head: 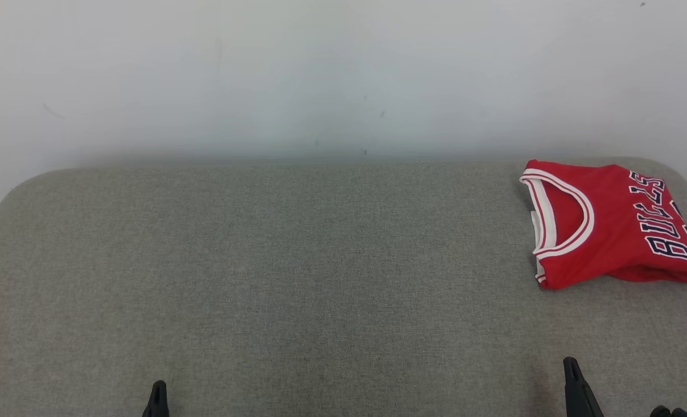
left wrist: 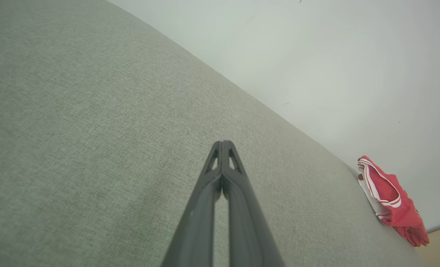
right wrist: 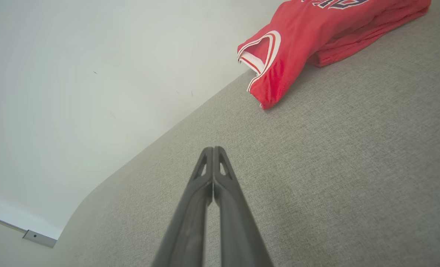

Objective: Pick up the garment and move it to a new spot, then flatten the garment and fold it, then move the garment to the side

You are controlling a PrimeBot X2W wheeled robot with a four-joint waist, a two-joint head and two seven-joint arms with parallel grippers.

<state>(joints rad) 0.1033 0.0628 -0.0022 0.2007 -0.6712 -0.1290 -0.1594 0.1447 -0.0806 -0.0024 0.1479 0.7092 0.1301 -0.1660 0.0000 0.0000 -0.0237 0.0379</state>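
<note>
Both grippers empty, parked at the bottom edge of the head view: left gripper [head: 158,401] lower left, right gripper [head: 576,385] lower right. In each wrist view my fingers are pressed tip to tip with nothing between them, over bare grey fabric.

The garment [head: 612,231] lies at the right side of the head view, on the far right corner of the bench [head: 297,278], close to the wall [head: 320,75] and well apart from both grippers. The middle of the bench is bare.

My read on why: the garment is folded and off to the side, so the task looks essentially done. I judge the grippers sit low, closed and away from it so that they don't snag or disturb the fold.

Garment look:
- It is a red sleeveless jersey with white-and-red striped trim around the neckline.
- The dark lettering has a white outline and runs sideways along the right part; it reads roughly "BULLS".
- It is folded into a compact, roughly rectangular packet, with the neck opening facing frame left.
- Stacked layers show along the lower edge, most clearly at the top of the right wrist view.
- The fold is a bit puffy and not crisp. The lower right corner tapers out toward the bench edge.
</note>
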